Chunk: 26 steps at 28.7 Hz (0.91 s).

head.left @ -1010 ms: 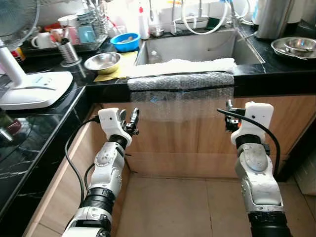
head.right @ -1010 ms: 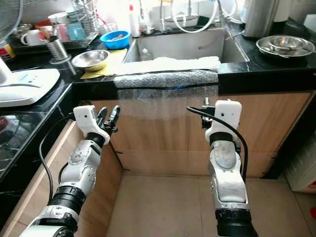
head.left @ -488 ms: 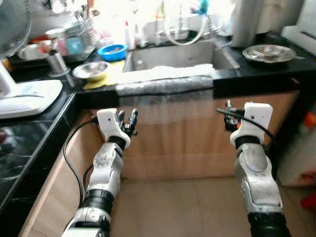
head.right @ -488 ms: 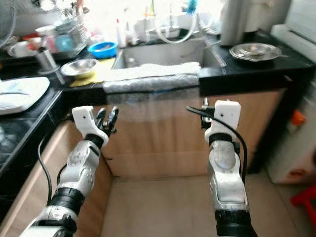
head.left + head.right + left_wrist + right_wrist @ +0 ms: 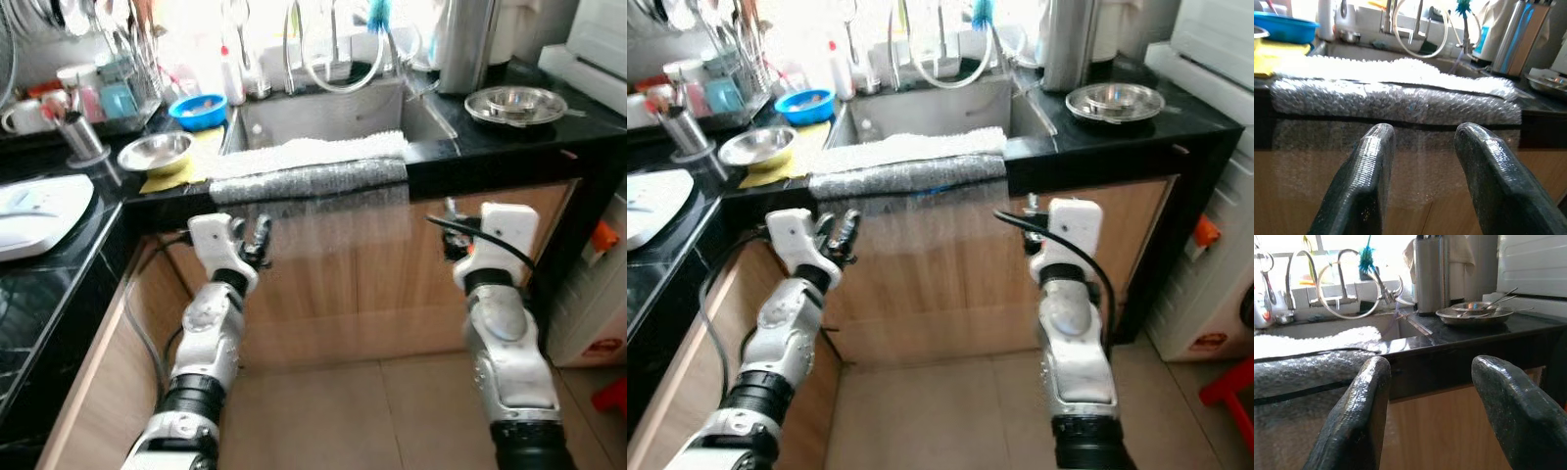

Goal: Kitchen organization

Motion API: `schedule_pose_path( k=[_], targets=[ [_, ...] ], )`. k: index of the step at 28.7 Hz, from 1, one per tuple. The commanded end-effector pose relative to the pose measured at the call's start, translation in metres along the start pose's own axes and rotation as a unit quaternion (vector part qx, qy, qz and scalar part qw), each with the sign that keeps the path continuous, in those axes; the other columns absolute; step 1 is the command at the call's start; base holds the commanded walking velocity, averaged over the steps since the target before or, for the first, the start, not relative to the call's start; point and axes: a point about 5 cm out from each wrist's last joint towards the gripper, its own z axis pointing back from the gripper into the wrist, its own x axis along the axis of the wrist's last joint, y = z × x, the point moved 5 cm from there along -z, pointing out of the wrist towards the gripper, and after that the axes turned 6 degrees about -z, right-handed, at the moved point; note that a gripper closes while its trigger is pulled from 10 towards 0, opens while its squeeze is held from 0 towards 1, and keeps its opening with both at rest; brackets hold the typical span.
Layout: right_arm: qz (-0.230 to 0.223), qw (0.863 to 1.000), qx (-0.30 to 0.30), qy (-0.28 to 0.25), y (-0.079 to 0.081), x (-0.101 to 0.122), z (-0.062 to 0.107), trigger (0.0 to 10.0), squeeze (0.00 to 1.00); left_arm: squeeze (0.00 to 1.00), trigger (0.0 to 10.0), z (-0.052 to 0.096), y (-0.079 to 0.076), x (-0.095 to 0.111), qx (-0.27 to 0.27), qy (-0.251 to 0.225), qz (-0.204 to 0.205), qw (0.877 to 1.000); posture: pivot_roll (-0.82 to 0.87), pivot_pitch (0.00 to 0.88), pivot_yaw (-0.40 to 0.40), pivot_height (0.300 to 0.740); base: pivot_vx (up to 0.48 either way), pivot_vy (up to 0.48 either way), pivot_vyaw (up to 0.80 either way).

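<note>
Counter (image 5: 509, 147) first, where?
— Straight ahead, black stone, L-shaped: down the robot's left side & across the back, w/ wood cabinet fronts (image 5: 392, 274) below.

Left end?
— White appliance base (image 5: 39, 201) on the side run. Behind it, metal cup of utensils (image 5: 78, 137), then steel bowl (image 5: 154, 152) next to a yellow cloth (image 5: 181, 168). Blue bowl (image 5: 198, 110) further back, near the sink's left edge.

Middle?
— Sink (image 5: 333, 113) set into the back run, looped hose & taps (image 5: 328, 49) behind. Bubble wrap (image 5: 309, 181) draped over the front edge of the sink, hanging partway down the cabinet front.

Right end?
— Tall steel canister (image 5: 465, 44) at the back, stacked steel dishes (image 5: 516, 104) just beside it on the stone. White appliance (image 5: 602, 39) past the corner; detail too blurry to call.

Grippers?
— Left gripper (image 5: 1422, 147): raised in front of the cabinet, below the counter edge, pointing at the bubble wrap. Released, fingers (image 5: 1371, 166) spread, not touching it.
— Right gripper (image 5: 1440, 396): raised at abt same height, further right, aimed at the counter edge by the steel dishes. Also released, fingers (image 5: 1361, 411) wide apart, clear of the counter.
</note>
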Motion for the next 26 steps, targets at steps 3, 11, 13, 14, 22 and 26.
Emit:
schedule_pose_path(
  k=[3, 11, 13, 14, 22, 26],
  targets=[
    [-0.009, 1.000, 0.014, -0.006, 0.0113, 0.0036, 0.0005, 10.0, 0.00, 0.00, 10.0, 0.0004, 0.0102, 0.0055, 0.009, -0.003, -0.011, 1.000, -0.13, 0.000, 0.135, 0.740, 0.320, 0.000, 0.00],
    [-0.011, 1.000, 0.013, -0.007, 0.0112, 0.0037, 0.0014, 10.0, 0.00, 0.00, 10.0, 0.0006, 0.0078, 0.0050, 0.006, -0.003, -0.009, 1.000, -0.14, 0.000, 0.138, 0.740, 0.319, 0.000, 0.00],
    [-0.013, 1.000, 0.013, -0.008, 0.0115, 0.0042, 0.0013, 10.0, 0.00, 0.00, 10.0, 0.0004, 0.0067, 0.0046, 0.004, -0.003, -0.008, 1.000, -0.14, 0.000, 0.140, 0.740, 0.322, 0.000, 0.00],
    [-0.016, 1.000, 0.014, -0.010, 0.0119, 0.0051, 0.0011, 10.0, 0.00, 0.00, 10.0, 0.0002, 0.0058, 0.0044, 0.003, -0.003, -0.007, 1.000, -0.14, 0.000, 0.139, 0.740, 0.319, 0.000, 0.00],
    [-0.018, 0.999, 0.023, -0.013, 0.0169, 0.0065, 0.0018, 10.0, 0.00, 0.00, 10.0, 0.0000, 0.0031, 0.0040, -0.002, -0.004, -0.005, 1.000, -0.14, 0.000, 0.138, 0.740, 0.320, 0.000, -0.42],
    [-0.015, 0.999, 0.027, -0.020, 0.0176, 0.0084, 0.0022, 10.0, 0.00, 0.00, 10.0, -0.0008, 0.0025, 0.0059, 0.000, -0.008, -0.003, 1.000, -0.14, 0.000, 0.136, 0.740, 0.321, 0.000, 0.00]
  ],
)
